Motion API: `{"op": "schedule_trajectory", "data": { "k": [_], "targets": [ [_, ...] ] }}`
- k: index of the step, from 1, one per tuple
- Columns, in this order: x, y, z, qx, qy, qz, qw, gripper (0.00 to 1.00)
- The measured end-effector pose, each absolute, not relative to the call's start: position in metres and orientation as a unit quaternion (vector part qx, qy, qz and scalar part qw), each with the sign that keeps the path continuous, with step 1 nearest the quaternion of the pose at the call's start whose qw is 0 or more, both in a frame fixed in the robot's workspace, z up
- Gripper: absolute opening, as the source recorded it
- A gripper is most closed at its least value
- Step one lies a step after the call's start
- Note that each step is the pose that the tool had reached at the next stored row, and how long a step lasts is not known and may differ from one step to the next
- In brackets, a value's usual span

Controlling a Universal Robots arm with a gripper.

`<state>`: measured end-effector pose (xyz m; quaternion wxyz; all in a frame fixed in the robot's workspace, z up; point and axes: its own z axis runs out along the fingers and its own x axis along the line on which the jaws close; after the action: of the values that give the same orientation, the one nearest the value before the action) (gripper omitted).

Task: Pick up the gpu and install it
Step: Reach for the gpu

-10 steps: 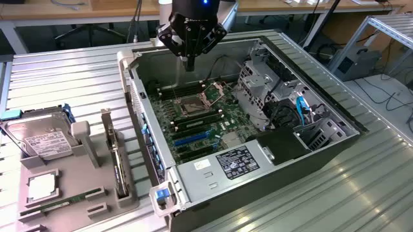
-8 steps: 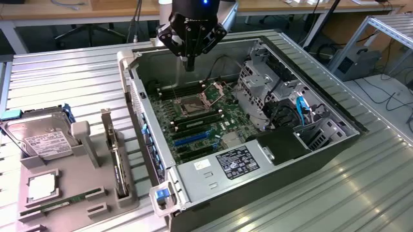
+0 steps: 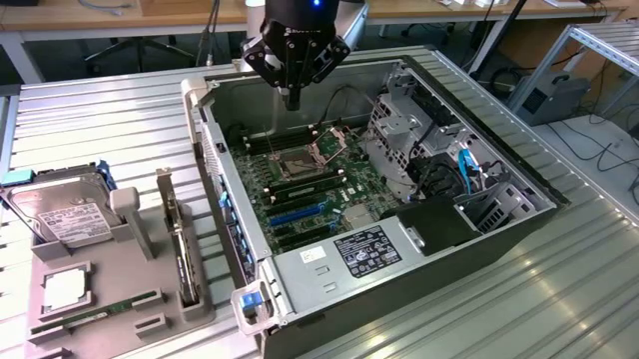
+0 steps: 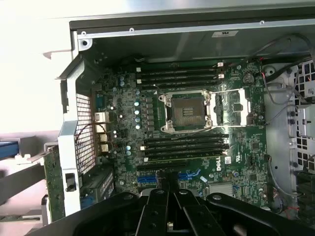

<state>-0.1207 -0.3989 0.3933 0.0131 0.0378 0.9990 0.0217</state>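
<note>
A silver metal table with long parallel ribs running across its top carries everything. Two things lie directly on it. A black and silver computer tower case lies on its side near the middle, its open side facing up and its silver rear panel toward the exterior view's left. Just beside it, at the exterior view's left, sits a flat grey plastic holder tray with moulded pockets. The ribbed top at the exterior view's lower right shines with reflected light.
</note>
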Motion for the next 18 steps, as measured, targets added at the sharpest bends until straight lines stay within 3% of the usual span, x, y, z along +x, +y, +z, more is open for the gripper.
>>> {"op": "schedule_trajectory", "data": {
  "k": [18],
  "targets": [
    [-0.163, -0.399, 0.393, 0.038, 0.999, 0.022, 0.013, 0.11]
  ]
}}
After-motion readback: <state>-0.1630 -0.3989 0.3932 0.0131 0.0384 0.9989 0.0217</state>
